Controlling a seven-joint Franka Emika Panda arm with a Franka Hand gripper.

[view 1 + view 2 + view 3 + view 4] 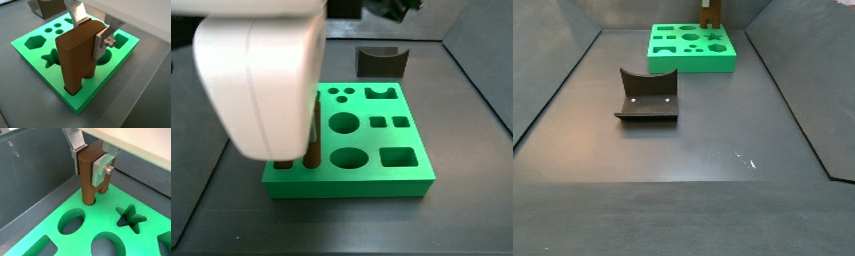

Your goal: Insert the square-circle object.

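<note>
The square-circle object [77, 55] is a tall brown block standing upright in the green board [100, 86] near one corner. In a wrist view its two prongs [91, 195] reach down to the board [100, 215], each one into its own hole; how deep I cannot tell. My gripper [93, 30] is shut on the block's upper end, one silver finger [103, 168] flat against each side. In a side view the block [309, 152] shows only beside the white arm housing, which hides the gripper. In a side view the block [710, 15] stands at the board's [694, 62] far edge.
The board has several other shaped holes, among them a star [130, 218] and an oval [72, 222]. The dark fixture [647, 95] stands on the grey floor in front of the board; it also shows behind the board in a side view [381, 60]. Dark walls enclose the floor.
</note>
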